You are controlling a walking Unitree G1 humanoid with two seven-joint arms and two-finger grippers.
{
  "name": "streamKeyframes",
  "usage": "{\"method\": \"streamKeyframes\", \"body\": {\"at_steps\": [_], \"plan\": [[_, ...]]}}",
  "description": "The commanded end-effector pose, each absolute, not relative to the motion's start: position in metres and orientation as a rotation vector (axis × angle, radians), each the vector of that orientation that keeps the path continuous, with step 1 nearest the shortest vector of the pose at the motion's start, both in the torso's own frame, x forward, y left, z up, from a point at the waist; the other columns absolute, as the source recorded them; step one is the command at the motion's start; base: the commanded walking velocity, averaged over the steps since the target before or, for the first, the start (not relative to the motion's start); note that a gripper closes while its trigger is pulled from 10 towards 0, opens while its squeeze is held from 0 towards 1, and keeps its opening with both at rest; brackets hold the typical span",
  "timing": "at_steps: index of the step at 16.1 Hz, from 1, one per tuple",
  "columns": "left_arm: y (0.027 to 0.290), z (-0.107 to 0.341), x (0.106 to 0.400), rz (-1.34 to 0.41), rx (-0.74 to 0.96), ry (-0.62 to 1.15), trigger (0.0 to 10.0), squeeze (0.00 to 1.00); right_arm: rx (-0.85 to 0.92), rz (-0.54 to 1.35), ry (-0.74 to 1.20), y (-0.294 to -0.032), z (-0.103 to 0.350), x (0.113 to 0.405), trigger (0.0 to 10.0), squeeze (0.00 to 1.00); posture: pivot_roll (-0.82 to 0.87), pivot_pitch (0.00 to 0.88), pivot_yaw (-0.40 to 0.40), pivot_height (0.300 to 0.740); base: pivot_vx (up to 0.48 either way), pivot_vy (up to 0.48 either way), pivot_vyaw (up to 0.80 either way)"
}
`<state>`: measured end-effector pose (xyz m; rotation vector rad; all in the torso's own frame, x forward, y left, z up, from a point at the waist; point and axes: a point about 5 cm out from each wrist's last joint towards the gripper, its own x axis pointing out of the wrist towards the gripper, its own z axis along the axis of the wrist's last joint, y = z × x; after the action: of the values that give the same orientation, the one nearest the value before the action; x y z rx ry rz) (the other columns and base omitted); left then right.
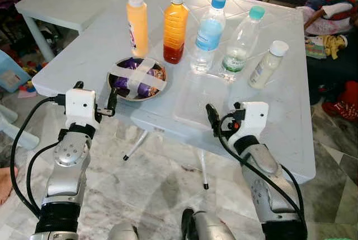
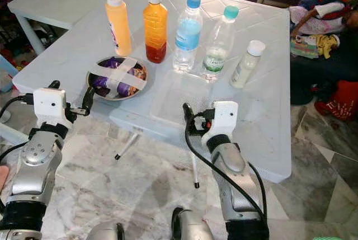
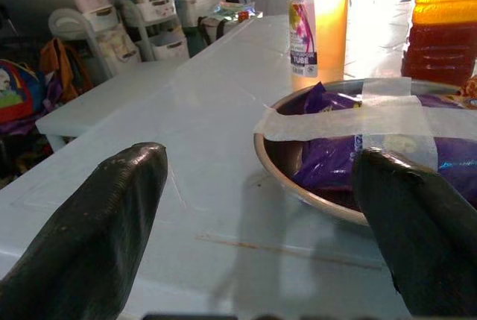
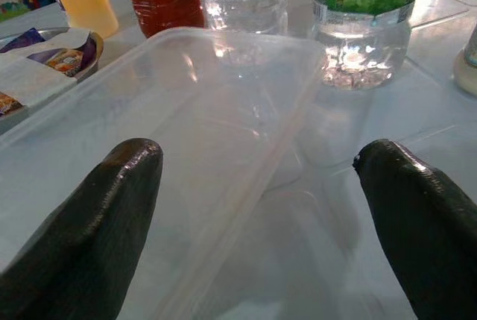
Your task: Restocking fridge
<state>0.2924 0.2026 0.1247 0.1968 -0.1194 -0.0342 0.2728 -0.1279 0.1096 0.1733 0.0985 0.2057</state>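
Both grippers hover at the near edge of the white table (image 1: pixel 313 139), fingers spread wide and empty — the left gripper (image 3: pixel 261 223) facing the taped steel bowl (image 1: pixel 136 79) of purple packets, the right gripper (image 4: pixel 261 223) facing a clear plastic tray (image 4: pixel 186 148). Behind stands a row (left to right): yellow squeeze bottle (image 1: pixel 137 23), orange juice bottle (image 1: pixel 175 27), two water bottles (image 1: pixel 208 36), small white bottle (image 1: pixel 268 64).

Five bottles (image 1: pixel 210 33) upright in row, taped bowl (image 1: pixel 137 78), clear tray (image 1: pixel 198 100)

Both silver arms reach forward, left gripper (image 1: pixel 111 103) and right gripper (image 1: pixel 212 118) with jaws spread.
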Motion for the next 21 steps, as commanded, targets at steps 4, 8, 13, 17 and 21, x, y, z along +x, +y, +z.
{"method": "streamKeyframes", "body": {"at_steps": [4,8,13,17,21], "plan": [[0.199,0.124,0.293,-0.045,0.197,-0.122,10.0,0.0,0.299,0.197,0.134,-0.129,0.109,0.275,10.0,0.0,-0.01,0.122,-0.053,0.74,0.0,0.0,0.0],[0.198,0.124,0.293,-0.047,0.199,-0.125,10.0,0.0,0.373,0.287,0.179,-0.123,0.108,0.27,10.0,0.0,-0.01,0.123,-0.054,0.74,0.0,0.0,0.0],[0.196,0.124,0.293,-0.056,0.2,-0.125,10.0,0.0,0.58,0.307,0.199,-0.124,0.109,0.267,10.0,0.0,-0.01,0.127,-0.054,0.74,0.0,0.0,0.0],[0.196,0.124,0.293,-0.063,0.205,-0.126,10.0,0.0,0.51,0.188,0.206,-0.135,0.104,0.272,10.0,0.0,-0.01,0.128,-0.05,0.74,0.0,0.0,0.0],[0.194,0.125,0.294,-0.07,0.208,-0.129,10.0,0.0,0.531,0.173,0.224,-0.134,0.102,0.275,10.0,0.0,0.0,0.128,-0.049,0.74,0.0,0.0,0.0]]}}
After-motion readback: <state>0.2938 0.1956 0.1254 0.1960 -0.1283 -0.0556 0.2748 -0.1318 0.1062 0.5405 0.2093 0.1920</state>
